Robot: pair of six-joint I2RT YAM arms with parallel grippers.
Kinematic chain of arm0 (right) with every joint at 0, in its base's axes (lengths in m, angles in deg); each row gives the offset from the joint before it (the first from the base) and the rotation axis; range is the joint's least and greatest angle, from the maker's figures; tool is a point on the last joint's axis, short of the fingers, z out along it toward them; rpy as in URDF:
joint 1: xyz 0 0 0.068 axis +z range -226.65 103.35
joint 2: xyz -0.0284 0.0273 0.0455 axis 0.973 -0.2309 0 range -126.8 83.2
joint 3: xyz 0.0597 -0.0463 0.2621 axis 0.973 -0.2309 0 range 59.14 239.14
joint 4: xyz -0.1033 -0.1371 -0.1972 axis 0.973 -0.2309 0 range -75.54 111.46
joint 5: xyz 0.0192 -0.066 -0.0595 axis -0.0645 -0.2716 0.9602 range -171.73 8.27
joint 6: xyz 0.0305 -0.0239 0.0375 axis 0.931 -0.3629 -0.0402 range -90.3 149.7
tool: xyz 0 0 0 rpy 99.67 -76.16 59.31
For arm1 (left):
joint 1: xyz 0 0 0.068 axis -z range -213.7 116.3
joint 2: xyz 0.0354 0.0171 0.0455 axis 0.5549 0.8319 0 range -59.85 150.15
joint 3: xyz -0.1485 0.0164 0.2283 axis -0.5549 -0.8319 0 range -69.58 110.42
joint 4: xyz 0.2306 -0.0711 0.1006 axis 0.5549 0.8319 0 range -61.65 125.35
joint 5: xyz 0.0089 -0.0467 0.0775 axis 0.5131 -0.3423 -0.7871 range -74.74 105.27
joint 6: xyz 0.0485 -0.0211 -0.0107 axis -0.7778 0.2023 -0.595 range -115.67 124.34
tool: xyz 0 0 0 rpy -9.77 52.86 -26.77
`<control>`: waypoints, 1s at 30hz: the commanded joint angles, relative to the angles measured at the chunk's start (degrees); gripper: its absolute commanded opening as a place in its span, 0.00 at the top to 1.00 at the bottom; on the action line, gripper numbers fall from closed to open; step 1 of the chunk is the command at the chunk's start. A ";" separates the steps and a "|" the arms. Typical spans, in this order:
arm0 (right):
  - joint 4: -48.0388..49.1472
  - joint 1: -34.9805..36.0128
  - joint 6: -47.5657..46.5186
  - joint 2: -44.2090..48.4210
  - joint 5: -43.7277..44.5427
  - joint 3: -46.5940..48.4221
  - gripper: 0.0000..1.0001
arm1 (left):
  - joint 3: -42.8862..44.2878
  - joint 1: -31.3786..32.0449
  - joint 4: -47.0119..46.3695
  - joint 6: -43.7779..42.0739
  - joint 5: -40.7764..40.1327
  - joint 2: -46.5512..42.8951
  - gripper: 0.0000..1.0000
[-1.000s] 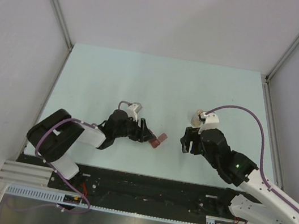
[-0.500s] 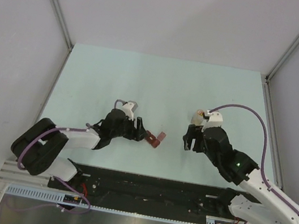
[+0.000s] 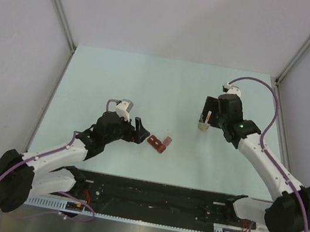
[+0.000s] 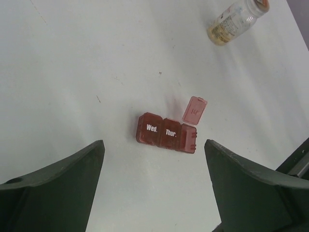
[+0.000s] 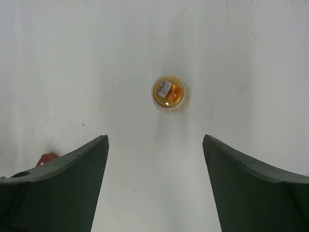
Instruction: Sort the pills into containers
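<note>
Pill box (image 4: 166, 133) is not gripped by anything. Left gripper (image 3: 139, 131): jaws wide open, empty, touching nothing. Right gripper (image 5: 154, 139): same, jaws spread wide, nothing held, no contact.

Hard to read:
- Left wrist view shows the dark red box as three compartments in a row. The "Wed." and "Thur." lids are closed.
- The third compartment, at the end nearer the bottle (image 4: 236, 19), has its lid (image 4: 194, 109) flipped up. The print on it is illegible, and I can't tell whether anything is inside.
- Both wrist views cut the fingers off at the bottom edge.
- Right wrist view: only a red corner of the box shows past one finger (image 5: 58, 188); the rest is hidden.
- Top view: the right gripper overlaps the bottle, so most of it is covered there.

Position:
- Box lies flat on the table (image 3: 119, 80), just right of the left fingertips with a small gap. In the wrist view it is centred between the jaws but beyond the tips.
- Bottle stands upright, well apart to the right of the box, printed lid facing the right wrist camera.
- Pills (image 5: 175, 94) show as a yellowish layer low inside the bottle; single ones can't be made out. A pale square is part of the print on the lid.
- Bottle is ahead of the right fingertips, centred between them, not touching.
</note>
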 commanded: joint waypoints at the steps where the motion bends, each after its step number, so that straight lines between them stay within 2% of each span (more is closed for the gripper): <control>1: 3.84 -2.50 -3.10 -8.09 -3.88 6.57 0.15 | 0.62 -0.20 3.28 0.45 -0.08 -3.62 0.10; 7: 5.69 -4.79 -4.86 -17.32 -4.33 11.05 0.10 | 0.18 -0.20 4.95 0.01 0.28 -6.17 0.07; 17: 6.22 -5.94 -5.75 -25.24 -4.60 11.67 0.10 | -0.26 -0.20 5.66 0.00 0.01 -7.05 0.05; 30: 6.57 -5.76 -5.30 -30.43 -4.42 11.58 0.22 | -1.31 -0.20 5.84 -0.26 -0.34 -7.67 0.05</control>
